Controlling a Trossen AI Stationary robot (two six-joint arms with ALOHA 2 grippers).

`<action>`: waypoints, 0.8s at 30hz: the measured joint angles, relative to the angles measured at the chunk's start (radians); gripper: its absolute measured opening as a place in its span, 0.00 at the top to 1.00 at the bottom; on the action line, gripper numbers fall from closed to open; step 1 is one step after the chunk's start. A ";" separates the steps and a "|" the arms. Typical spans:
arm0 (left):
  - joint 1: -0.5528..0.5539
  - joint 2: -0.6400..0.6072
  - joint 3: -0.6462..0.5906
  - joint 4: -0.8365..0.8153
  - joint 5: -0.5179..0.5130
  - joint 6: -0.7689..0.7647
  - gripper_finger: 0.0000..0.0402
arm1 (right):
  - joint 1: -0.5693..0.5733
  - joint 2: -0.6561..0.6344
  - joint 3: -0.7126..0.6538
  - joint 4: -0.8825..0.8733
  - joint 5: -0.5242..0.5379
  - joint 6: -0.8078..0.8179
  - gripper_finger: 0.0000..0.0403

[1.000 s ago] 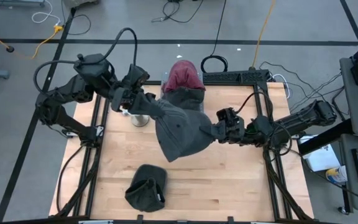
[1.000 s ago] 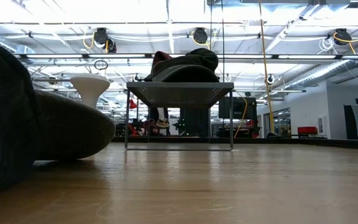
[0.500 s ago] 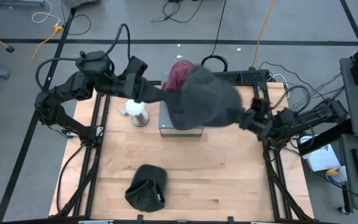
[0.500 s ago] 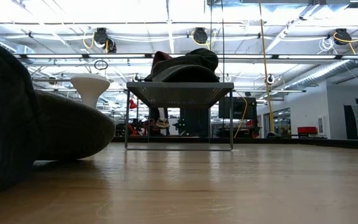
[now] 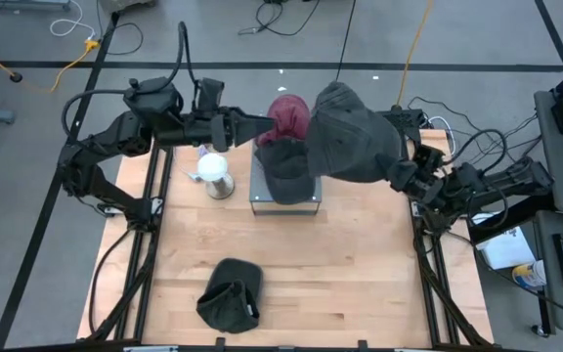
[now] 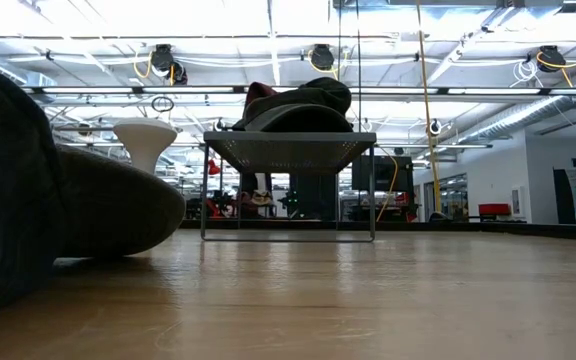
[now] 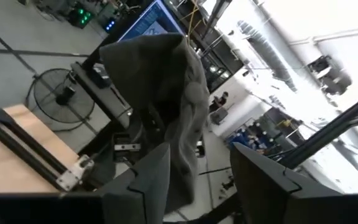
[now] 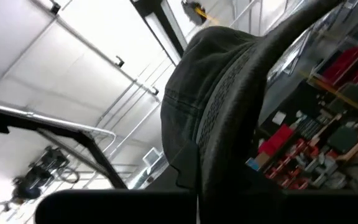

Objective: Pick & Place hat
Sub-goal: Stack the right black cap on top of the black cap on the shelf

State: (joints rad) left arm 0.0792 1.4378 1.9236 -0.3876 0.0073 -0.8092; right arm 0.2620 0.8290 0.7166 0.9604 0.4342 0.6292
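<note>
Hanging in the air above the far right part of the table (image 5: 360,274), the dark grey hat (image 5: 350,142) is pinched by its edge in the right gripper (image 5: 406,174), whose fingers are pressed together on the fabric. It sits beside the small mesh stand (image 5: 283,194), which carries a maroon hat (image 5: 287,117) and another dark hat (image 5: 286,166). The left gripper (image 5: 259,127) reaches in over the stand's far left, fingers spread, holding nothing. A white flared-top pedestal with a metal base stands left of the stand. A further dark hat (image 5: 231,293) lies near the table's front edge.
</note>
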 joint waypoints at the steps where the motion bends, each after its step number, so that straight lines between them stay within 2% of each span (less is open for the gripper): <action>1: -0.001 0.006 0.000 0.008 -0.001 0.012 0.56 | -0.008 0.004 0.000 -0.006 -0.020 0.016 0.99; 7: -0.004 0.072 0.001 0.103 0.005 0.030 0.43 | -0.032 0.034 0.000 -0.014 -0.098 0.101 0.99; 13: -0.001 0.132 0.000 0.171 0.098 0.017 0.34 | -0.033 0.055 -0.001 -0.024 -0.099 0.141 0.99; 18: -0.008 0.169 -0.001 0.219 0.174 -0.005 0.35 | -0.033 0.054 -0.001 -0.030 -0.102 0.154 0.99; 24: -0.007 0.159 0.000 0.228 0.179 -0.015 0.43 | -0.033 0.046 -0.001 -0.030 -0.099 0.140 0.99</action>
State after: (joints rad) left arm 0.0719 1.5968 1.9232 -0.1600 0.1867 -0.8238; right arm 0.2287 0.8749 0.7158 0.9301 0.3348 0.7692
